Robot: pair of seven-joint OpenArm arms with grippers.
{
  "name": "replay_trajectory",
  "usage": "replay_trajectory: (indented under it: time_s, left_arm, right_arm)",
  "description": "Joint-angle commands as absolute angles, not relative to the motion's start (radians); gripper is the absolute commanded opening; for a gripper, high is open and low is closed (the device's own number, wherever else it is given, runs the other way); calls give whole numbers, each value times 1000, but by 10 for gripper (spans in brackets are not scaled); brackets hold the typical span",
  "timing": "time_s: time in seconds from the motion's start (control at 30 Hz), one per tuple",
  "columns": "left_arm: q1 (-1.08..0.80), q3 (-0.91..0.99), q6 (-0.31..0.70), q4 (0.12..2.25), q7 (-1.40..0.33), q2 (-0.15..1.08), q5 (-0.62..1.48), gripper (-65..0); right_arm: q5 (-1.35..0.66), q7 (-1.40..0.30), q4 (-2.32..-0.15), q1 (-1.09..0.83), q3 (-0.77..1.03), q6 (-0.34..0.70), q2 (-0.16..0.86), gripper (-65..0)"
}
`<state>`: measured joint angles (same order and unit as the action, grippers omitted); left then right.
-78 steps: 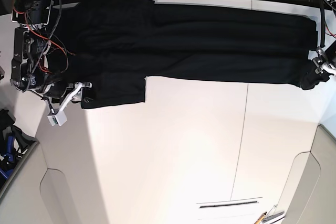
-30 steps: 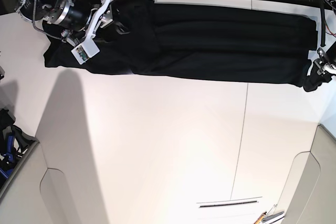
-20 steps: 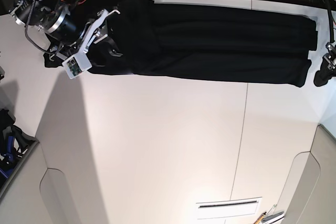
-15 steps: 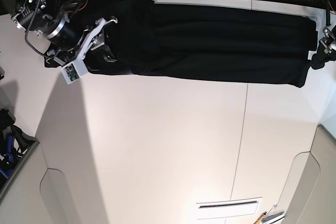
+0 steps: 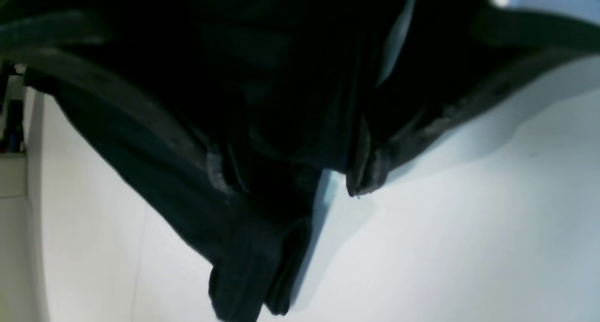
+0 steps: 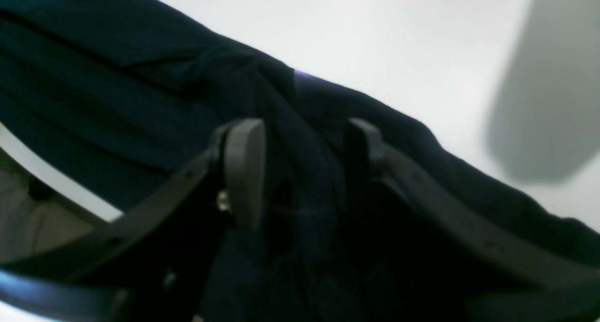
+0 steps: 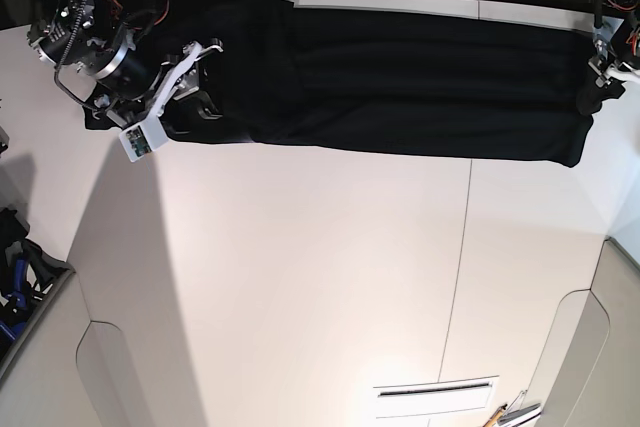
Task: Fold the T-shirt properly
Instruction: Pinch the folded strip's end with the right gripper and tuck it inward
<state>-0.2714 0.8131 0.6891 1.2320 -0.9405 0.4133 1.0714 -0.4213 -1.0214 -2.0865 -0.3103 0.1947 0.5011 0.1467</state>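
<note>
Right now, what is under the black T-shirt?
Under the T-shirt lies the white table, which shows bare along the shirt's near edge. Whatever lies beneath the cloth itself is covered, and the shirt's underside cannot be seen.

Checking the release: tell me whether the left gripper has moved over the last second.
Yes. In the base view the left gripper has moved from beside the T-shirt corner toward the table's far edge.

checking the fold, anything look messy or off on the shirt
The T-shirt lies as a long band along the table's far edge. The end by the right gripper is bunched and rumpled, not flat. Nothing looks torn or spilled.
</note>
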Motion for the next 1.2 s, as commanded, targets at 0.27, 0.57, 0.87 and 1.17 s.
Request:
replay_trajectory:
  time_s: [0.27,0.57,0.87,1.17]
  left_arm:
    - [-271,817,698,1243,-826,424,956,-293]
    - [-269,814,698,1243,-815,424,952,-293]
    - [-268,678,698,1243,-755,424,871,-296]
    - [-268,668,698,1243,-755,424,931,-650]
  right_arm:
    - [-434,-990,-2103,-305,197,501,152,-376]
    - [-434,-987,-2103,-305,197,501,152,-376]
    - [-434,-986,-2103,-305,197,501,152,-376]
    - [-433,-985,-2103,-305,197,501,152,-376]
